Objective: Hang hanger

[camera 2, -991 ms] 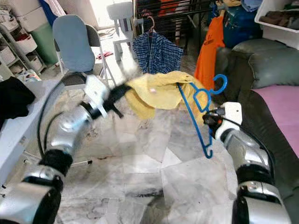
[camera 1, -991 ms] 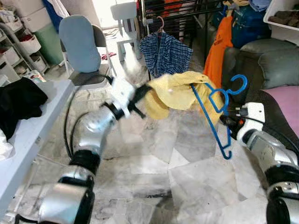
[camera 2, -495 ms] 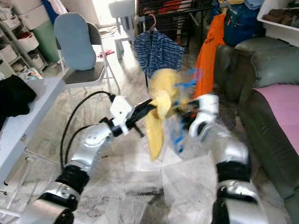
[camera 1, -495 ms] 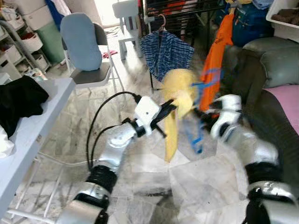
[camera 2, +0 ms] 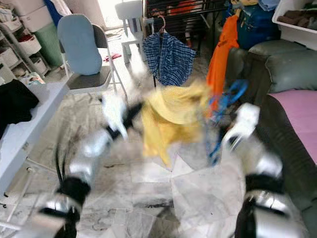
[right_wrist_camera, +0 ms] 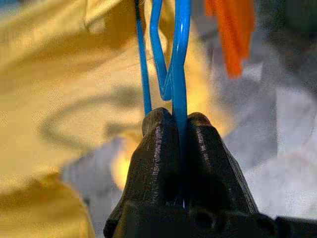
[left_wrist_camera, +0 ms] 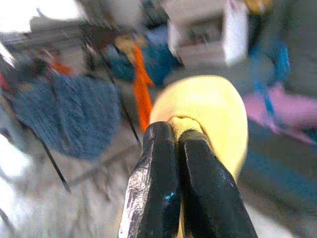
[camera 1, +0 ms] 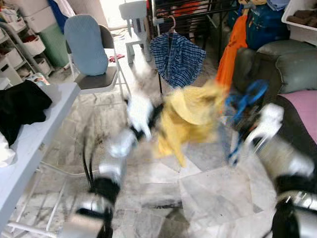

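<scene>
A yellow garment [camera 1: 190, 114] hangs in the air between my two arms, blurred by motion. My left gripper [left_wrist_camera: 177, 133] is shut on a fold of the yellow cloth [left_wrist_camera: 208, 114]. A blue wire hanger [camera 1: 243, 106] sits at the garment's right side, and my right gripper [right_wrist_camera: 179, 121] is shut on its blue wire [right_wrist_camera: 181, 59]. Behind stands a black clothes rack [camera 1: 190, 10] with a blue checked shirt [camera 1: 176, 57] on a hanger and an orange garment [camera 1: 229, 52].
A grey table [camera 1: 29, 144] with dark clothes on it lies at the left. A folding chair [camera 1: 89, 49] stands behind it. A dark sofa [camera 1: 287, 74] with a pink cover runs along the right. Marble floor lies below my arms.
Both arms are swinging fast: the left gripper moved left and up, the right gripper and hanger moved right, and the yellow garment spread out wider between them.
</scene>
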Tool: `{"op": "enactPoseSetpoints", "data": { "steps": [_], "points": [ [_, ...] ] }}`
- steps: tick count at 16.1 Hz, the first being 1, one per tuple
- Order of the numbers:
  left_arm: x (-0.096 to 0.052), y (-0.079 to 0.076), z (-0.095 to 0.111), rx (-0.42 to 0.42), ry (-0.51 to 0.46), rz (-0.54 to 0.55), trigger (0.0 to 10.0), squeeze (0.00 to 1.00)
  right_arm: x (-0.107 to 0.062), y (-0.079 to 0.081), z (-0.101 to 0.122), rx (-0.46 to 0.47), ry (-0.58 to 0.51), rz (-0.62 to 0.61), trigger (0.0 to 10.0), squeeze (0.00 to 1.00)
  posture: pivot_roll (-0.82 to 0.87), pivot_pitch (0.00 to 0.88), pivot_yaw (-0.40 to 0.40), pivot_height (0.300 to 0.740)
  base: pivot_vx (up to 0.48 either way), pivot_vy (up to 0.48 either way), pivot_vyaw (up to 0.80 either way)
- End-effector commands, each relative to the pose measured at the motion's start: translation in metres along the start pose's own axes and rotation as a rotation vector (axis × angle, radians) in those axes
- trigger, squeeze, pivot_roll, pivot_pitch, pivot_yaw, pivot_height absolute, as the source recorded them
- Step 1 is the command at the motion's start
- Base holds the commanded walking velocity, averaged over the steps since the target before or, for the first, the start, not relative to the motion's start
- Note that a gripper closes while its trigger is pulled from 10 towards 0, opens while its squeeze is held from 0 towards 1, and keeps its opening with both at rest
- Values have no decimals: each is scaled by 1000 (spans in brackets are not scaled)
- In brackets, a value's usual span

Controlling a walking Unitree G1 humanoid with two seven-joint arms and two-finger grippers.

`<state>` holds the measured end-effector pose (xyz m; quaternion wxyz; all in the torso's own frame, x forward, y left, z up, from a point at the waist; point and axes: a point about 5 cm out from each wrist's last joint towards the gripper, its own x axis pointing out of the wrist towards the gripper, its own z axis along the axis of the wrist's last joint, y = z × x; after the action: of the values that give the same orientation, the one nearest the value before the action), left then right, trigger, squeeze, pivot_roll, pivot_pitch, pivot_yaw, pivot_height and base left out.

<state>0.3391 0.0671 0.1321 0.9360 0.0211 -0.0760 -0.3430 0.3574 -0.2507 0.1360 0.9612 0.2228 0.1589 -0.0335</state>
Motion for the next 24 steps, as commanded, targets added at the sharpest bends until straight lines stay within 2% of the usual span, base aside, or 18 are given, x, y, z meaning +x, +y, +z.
{"op": "enactPoseSetpoints", "data": {
  "steps": [1,3,4,5,7,8,9,10,12,14,17,18,20,24],
  "points": [
    [-7,7,2,66,-14,-10,10000,0,0,-3,27,40,-122,-78,10000,0,-211,0,122,740,0,0,0],
    [-13,-5,-9,50,32,-85,10000,0,5,11,54,96,-232,-68,10000,0,-210,0,117,740,0,0,0],
    [-13,-16,-10,29,32,-140,10000,0,8,24,66,118,-279,-44,10000,0,-208,0,113,740,0,0,0],
    [-12,-27,-10,16,32,-191,10000,0,11,41,68,109,-287,16,10000,0,-206,0,110,740,0,0,0],
    [-8,-45,-5,-3,3,-267,10000,0,15,78,59,41,-272,176,10000,0,-204,0,102,740,0,0,0],
    [-3,-58,0,-11,-23,-311,10000,0,14,107,46,-49,-245,337,10000,0,-203,0,100,740,0,0,0],
    [-1,-63,3,-15,-33,-329,10000,0,13,116,39,-89,-236,383,10000,0,-204,0,97,740,0,0,0],
    [2,-71,6,-19,-47,-353,10000,0,11,124,33,-161,-251,408,10000,0,-208,0,94,740,0,0,0],
    [5,-88,11,-52,-60,-418,10000,0,6,129,33,-320,-370,411,10000,0,-215,0,93,740,0,0,0],
    [5,-95,13,-56,-62,-456,10000,0,5,128,32,-405,-411,401,10000,0,-216,0,91,740,0,0,0],
    [2,-98,10,-50,-46,-482,10000,0,2,120,25,-472,-423,404,10000,0,-211,0,88,740,0,0,0],
    [-2,-99,3,-69,-14,-496,10000,1000,-1,111,17,-506,-422,407,10000,0,-208,0,88,740,0,0,0],
    [-10,-100,-13,-85,55,-526,10000,1000,-6,100,7,-538,-433,418,10000,0,-209,0,88,740,0,0,0],
    [-18,-99,-22,-81,94,-526,10000,1000,-13,91,-5,-566,-443,463,10000,0,-202,0,93,740,0,0,0]
  ]
}}
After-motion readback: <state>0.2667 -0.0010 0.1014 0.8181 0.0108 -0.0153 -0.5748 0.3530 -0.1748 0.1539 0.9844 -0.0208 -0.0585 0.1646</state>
